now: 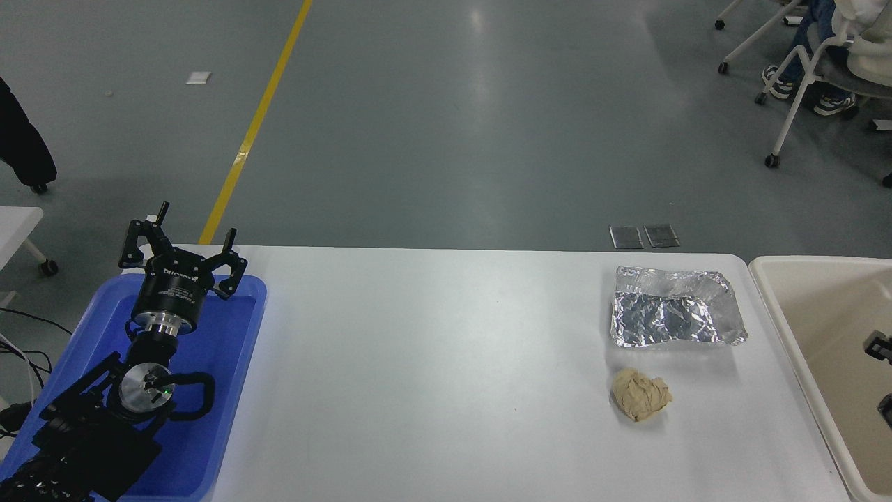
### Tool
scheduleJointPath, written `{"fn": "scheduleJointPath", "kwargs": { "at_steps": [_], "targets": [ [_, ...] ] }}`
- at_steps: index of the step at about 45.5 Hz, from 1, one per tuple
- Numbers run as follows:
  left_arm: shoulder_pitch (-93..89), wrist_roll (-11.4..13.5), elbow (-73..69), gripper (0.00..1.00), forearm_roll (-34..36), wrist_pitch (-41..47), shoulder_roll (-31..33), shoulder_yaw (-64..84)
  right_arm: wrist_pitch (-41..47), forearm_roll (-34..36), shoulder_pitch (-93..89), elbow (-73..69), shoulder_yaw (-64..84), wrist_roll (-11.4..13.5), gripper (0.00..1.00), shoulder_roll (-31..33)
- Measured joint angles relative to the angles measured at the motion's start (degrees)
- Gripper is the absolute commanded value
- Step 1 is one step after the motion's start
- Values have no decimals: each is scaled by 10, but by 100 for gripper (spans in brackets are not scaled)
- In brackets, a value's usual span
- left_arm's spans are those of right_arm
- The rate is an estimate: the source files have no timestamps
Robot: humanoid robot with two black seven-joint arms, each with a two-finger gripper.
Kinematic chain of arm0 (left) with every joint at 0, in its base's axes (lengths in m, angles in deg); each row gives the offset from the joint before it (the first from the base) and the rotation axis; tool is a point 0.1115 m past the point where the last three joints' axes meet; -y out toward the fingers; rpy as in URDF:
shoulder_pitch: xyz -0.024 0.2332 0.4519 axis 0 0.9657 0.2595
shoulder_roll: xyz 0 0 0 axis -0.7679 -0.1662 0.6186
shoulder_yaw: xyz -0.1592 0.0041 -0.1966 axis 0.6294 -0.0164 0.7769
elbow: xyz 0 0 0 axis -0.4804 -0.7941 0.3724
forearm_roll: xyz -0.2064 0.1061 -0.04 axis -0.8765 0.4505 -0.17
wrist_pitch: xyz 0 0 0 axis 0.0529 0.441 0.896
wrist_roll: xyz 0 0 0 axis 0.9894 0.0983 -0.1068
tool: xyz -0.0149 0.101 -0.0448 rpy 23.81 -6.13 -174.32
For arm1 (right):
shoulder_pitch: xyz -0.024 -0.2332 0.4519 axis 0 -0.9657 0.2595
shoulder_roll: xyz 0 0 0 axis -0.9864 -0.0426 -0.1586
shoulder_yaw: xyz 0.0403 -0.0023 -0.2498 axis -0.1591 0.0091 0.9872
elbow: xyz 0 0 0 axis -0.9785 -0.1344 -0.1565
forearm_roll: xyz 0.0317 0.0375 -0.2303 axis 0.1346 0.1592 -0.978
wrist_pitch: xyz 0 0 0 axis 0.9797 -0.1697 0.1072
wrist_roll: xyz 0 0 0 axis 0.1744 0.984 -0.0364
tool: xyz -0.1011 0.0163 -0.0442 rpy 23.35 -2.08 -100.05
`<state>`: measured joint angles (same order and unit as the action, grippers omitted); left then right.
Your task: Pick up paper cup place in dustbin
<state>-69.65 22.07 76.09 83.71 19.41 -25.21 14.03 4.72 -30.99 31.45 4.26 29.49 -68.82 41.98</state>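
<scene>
Right gripper just visible over the dustbin; I see no paper cup on my feed.

My left gripper (180, 245) sits parked over the blue tray (237, 348) at the tabletop's (432, 376) left end, jaws apart; white lettering on its black body is too small for me to read. At the right edge, black bits of the right gripper (881, 346) show above the cream dustbin (787, 328), and I cannot tell how its jaws stand. A silver foil tray (676, 308) lies near the dustbin, a crumpled tan paper ball (641, 394) just in front of it.
</scene>
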Motion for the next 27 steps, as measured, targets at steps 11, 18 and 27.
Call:
{"fn": "scheduleJointPath", "kwargs": {
  "at_steps": [11, 18, 27],
  "targets": [
    [0, 0, 0, 100, 0, 0, 0, 0, 6, -1, 112, -45, 39, 0, 100, 7],
    [0, 0, 0, 100, 0, 0, 0, 0, 9, -2, 210, -103, 81, 0, 100, 10],
    [0, 0, 0, 100, 0, 0, 0, 0, 28, -6, 319, -177, 124, -3, 100, 10]
  ]
}}
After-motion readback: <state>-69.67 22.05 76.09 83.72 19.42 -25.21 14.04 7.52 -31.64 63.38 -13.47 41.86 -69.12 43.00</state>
